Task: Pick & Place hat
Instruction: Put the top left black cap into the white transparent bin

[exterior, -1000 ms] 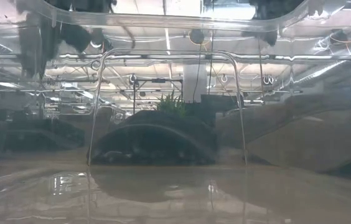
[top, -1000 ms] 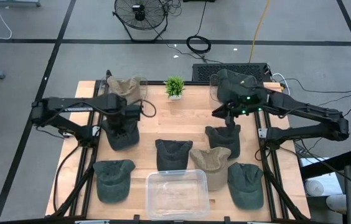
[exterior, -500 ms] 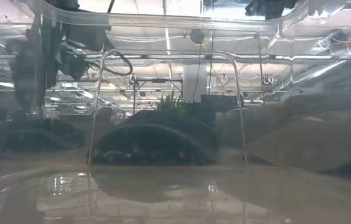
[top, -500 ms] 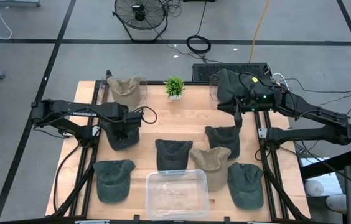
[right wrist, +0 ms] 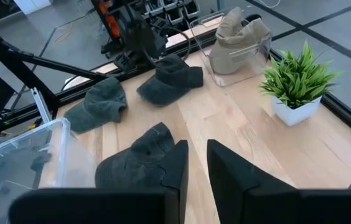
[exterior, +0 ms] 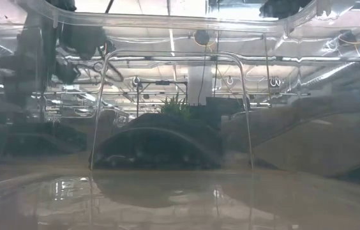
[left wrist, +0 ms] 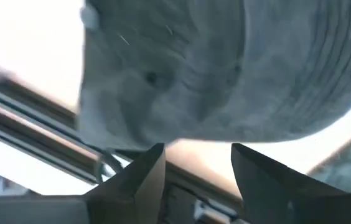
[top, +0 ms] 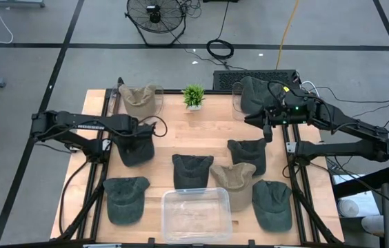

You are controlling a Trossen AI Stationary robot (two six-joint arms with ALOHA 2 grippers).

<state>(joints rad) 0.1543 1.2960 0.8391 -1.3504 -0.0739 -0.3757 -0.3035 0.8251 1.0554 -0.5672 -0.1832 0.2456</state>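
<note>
Several caps lie on the wooden table. My left gripper hovers open over a dark grey hat at the left; in the left wrist view the hat fills the picture just beyond the gripper, untouched. My right gripper is at the far right, above the table, empty, with a narrow gap between its fingers. It is beside a dark hat on a clear stand. A tan hat sits on a clear stand at the far left.
Dark hats lie at the near left, middle, right and near right, and a tan hat between them. A clear bin stands at the near edge and a small potted plant at the far edge.
My right gripper has risen slightly beside the dark hat at the right, holding nothing. My left arm has shifted slightly over the dark hat at the left. No hat has moved.
</note>
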